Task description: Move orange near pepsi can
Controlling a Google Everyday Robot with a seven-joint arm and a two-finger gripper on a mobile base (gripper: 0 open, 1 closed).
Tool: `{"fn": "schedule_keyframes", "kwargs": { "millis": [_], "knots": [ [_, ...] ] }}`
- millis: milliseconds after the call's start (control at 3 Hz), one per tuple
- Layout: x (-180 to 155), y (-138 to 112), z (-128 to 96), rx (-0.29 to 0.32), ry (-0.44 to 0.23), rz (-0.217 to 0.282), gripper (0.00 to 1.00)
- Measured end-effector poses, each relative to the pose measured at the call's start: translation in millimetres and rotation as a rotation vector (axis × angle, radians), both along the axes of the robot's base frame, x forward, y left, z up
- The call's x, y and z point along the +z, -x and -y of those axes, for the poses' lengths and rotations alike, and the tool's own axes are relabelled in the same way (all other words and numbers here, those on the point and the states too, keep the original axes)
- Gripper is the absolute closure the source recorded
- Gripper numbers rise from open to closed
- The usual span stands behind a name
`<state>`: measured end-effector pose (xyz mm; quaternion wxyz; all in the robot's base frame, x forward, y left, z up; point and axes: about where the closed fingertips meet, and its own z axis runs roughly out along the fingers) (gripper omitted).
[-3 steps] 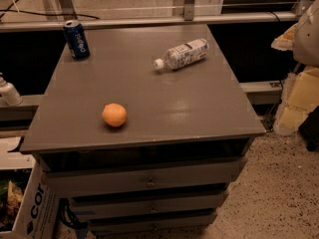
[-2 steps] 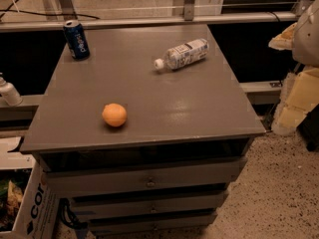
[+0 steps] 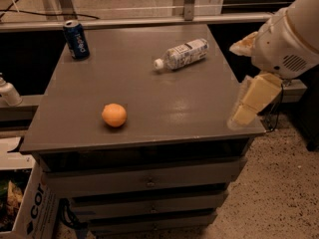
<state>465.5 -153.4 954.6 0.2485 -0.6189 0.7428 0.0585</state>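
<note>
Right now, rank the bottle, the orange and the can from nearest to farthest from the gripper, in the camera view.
The gripper hangs at the table's right edge.
1. the bottle, lying at back right: clearly nearest.
2. the orange, front left of centre.
3. the can, back left corner: clearly farthest.

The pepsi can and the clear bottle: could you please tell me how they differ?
The pepsi can stands upright at the far left corner; the clear bottle lies on its side, further right. The can is dark blue and opaque, the bottle see-through with a white label and cap. Both rest on the grey table, apart from the orange. The pincer hangs beside the table's right edge, touching neither.
</note>
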Motion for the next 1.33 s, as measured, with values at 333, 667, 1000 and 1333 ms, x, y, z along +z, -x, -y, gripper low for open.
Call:
{"fn": "schedule_keyframes", "kwargs": {
  "millis": [333, 667, 1000, 1333],
  "knots": [
    [-18, -21, -42, 0.049, -0.119, -0.002, 0.0],
    [-41, -28, -78, 0.061, -0.221, -0.033, 0.0],
    [-58, -30, -104, 0.056, -0.303, -0.068, 0.0],
    [-71, -18, -133, 0.033, -0.36, -0.122, 0.0]
  ]
}}
